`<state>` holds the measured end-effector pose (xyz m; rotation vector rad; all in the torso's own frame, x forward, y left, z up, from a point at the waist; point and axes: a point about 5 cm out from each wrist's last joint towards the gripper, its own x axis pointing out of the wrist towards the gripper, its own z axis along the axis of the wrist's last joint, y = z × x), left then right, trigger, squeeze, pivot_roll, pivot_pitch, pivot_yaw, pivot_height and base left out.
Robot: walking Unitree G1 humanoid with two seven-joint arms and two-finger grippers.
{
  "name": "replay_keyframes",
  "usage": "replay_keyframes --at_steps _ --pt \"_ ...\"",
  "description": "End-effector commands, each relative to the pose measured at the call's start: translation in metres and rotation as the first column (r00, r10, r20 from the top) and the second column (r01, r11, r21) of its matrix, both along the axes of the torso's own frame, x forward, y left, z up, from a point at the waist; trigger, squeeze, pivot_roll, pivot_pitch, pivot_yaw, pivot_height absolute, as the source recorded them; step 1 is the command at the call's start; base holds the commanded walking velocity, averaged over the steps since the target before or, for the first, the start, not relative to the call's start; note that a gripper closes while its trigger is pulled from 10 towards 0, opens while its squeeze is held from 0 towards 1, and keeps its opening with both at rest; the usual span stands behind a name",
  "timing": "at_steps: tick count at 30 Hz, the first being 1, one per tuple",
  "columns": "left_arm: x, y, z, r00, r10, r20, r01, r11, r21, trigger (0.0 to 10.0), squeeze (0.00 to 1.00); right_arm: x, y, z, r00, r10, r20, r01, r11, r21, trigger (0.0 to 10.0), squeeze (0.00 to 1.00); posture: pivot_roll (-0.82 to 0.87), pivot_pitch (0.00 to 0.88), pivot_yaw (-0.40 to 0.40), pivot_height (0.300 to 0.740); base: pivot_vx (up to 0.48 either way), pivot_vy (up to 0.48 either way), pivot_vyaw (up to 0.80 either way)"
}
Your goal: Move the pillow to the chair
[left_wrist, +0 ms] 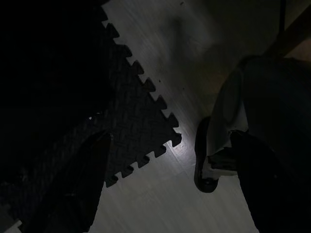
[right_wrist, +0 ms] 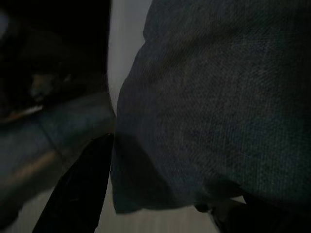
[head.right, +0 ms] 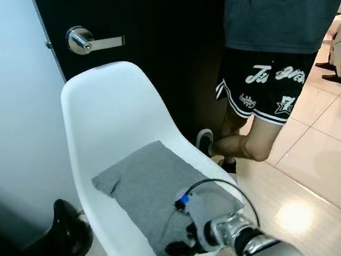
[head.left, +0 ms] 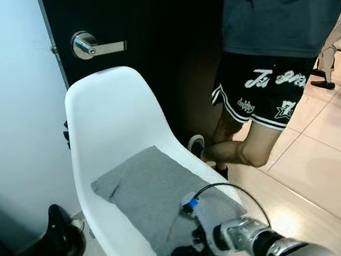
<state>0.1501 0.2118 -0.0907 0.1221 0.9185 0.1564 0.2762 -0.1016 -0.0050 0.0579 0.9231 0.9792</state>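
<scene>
Lying flat across the seat of the white chair, the grey pillow is running from the seat's back toward its front edge. The right gripper is sitting at the pillow's front end, black fingertips over the fabric, a black cable looping above the wrist. Behind the chair a dark door with a silver lever handle is standing open; a person in black shorts is standing just beside the chair on pale floor tiles.

Right eye: same layout, the pillow resting on the chair, the gripper at its near end.

Left wrist: very dark; the left gripper is hanging over pale floor and a dark interlocking mat, its two fingers spread wide, holding nothing.

Right wrist: grey weave of the pillow is lying between two black fingers set wide apart; whether they are pressing the fabric, I cannot tell.
</scene>
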Motion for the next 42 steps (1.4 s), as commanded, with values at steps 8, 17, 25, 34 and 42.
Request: replay_keyframes --at_steps 8,17,25,34,42 --pt "-0.007 0.004 -0.003 0.999 0.023 -0.043 -0.023 1.0 -0.006 10.0 0.0 0.011 -0.017 0.029 0.98 0.183 0.082 -0.195 0.965 0.176 10.0 0.03 0.27 0.0 -0.129 0.62 0.0 0.0 0.0" --pt "-0.016 0.007 -0.006 0.997 -0.011 -0.08 0.012 1.0 0.008 10.0 0.0 0.009 -0.039 0.065 0.968 0.208 0.139 -0.25 0.848 0.468 10.0 0.0 0.26 0.0 -0.129 0.62 0.0 0.0 0.0" --pt "-0.011 0.008 -0.004 0.997 -0.005 -0.072 0.006 1.0 0.011 10.0 0.0 0.006 -0.032 0.059 0.976 0.178 0.125 -0.216 0.871 0.441 10.0 0.0 0.25 0.0 -0.127 0.62 0.0 0.0 0.0" --pt "-0.013 0.004 -0.006 0.996 -0.03 -0.083 0.03 1.0 0.005 10.0 0.0 -0.013 -0.044 0.06 0.953 0.276 0.123 -0.301 0.904 0.303 10.0 0.0 0.25 0.0 -0.119 0.62 0.0 0.0 0.0" --pt "-0.017 0.009 -0.006 0.995 -0.028 -0.098 0.03 0.999 0.017 10.0 0.0 -0.002 -0.05 0.086 0.921 0.301 0.245 -0.348 0.92 0.179 10.0 0.0 0.24 0.0 -0.116 0.62 0.0 0.0 0.0"
